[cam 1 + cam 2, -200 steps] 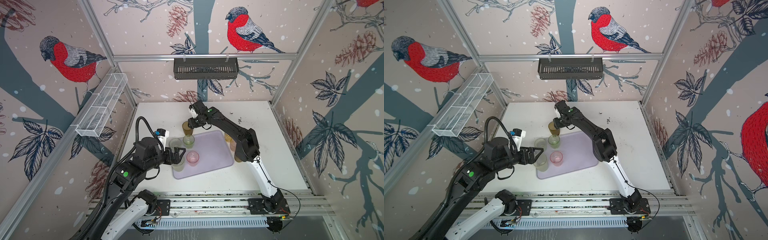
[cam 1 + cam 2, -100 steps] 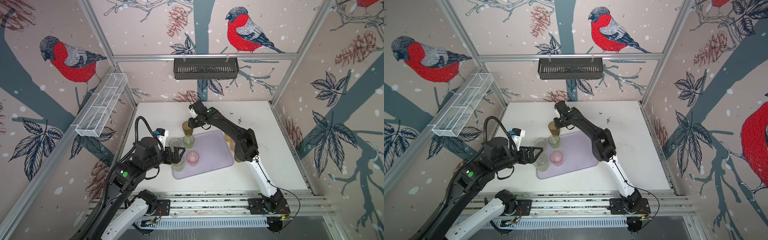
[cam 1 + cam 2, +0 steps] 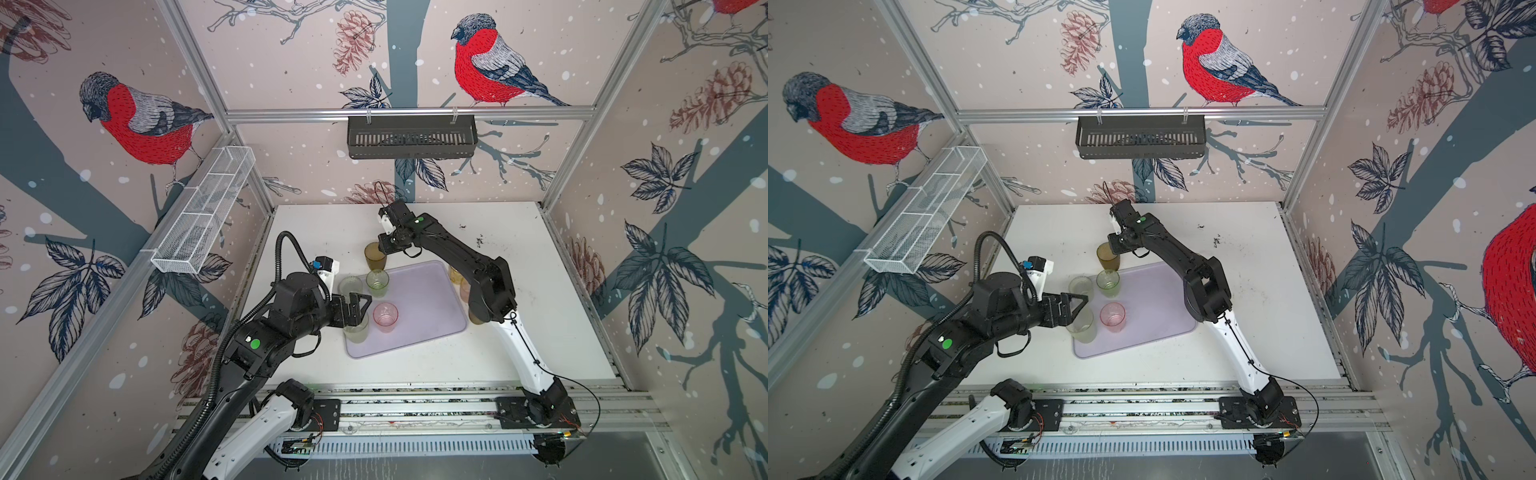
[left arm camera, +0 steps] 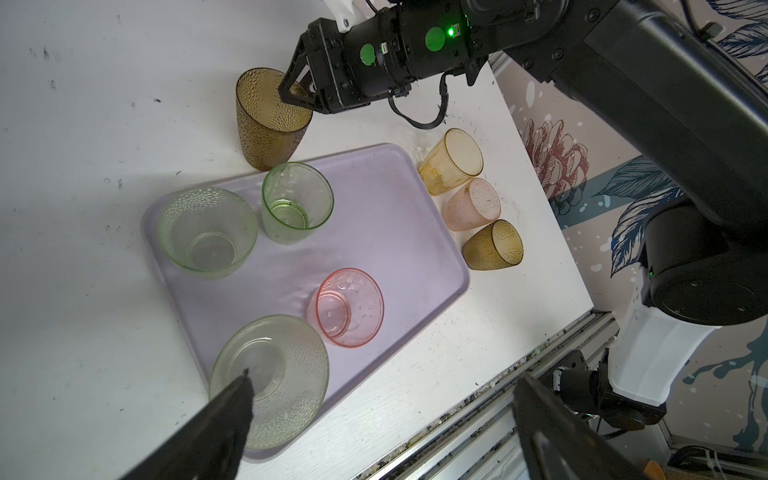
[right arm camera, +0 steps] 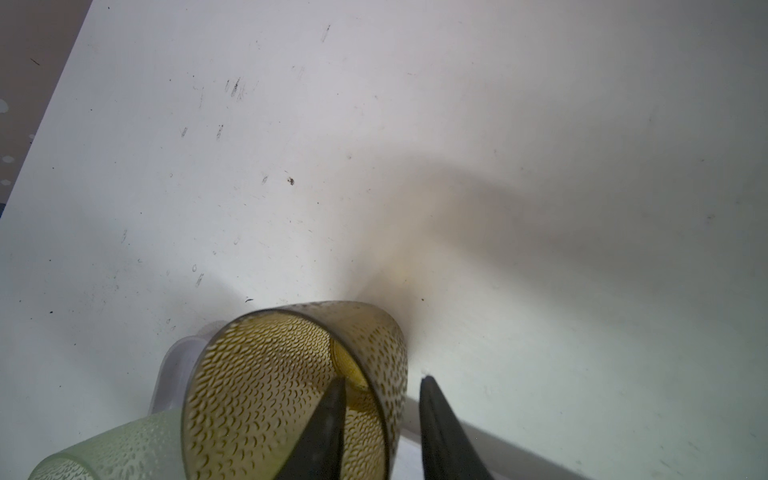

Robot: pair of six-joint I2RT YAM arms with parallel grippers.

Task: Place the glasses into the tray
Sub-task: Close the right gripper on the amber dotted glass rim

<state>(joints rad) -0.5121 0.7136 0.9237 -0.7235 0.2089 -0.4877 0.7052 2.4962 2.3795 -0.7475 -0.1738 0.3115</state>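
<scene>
The lavender tray lies mid-table and holds several glasses: two pale green, a brighter green and a pink one. A dark brown glass stands on the table just past the tray's far left corner. My right gripper straddles its wall, one finger inside and one outside, with a small gap still showing at the outer finger. My left gripper hangs wide open over the near pale green glass, holding nothing.
Amber, peach and brown glasses stand on the table right of the tray, beside the right arm's elbow. A black slotted basket hangs on the back wall and a white wire basket on the left wall.
The right gripper's jaws have narrowed around the dark brown glass's wall. The left arm and the glasses in the tray have not moved.
</scene>
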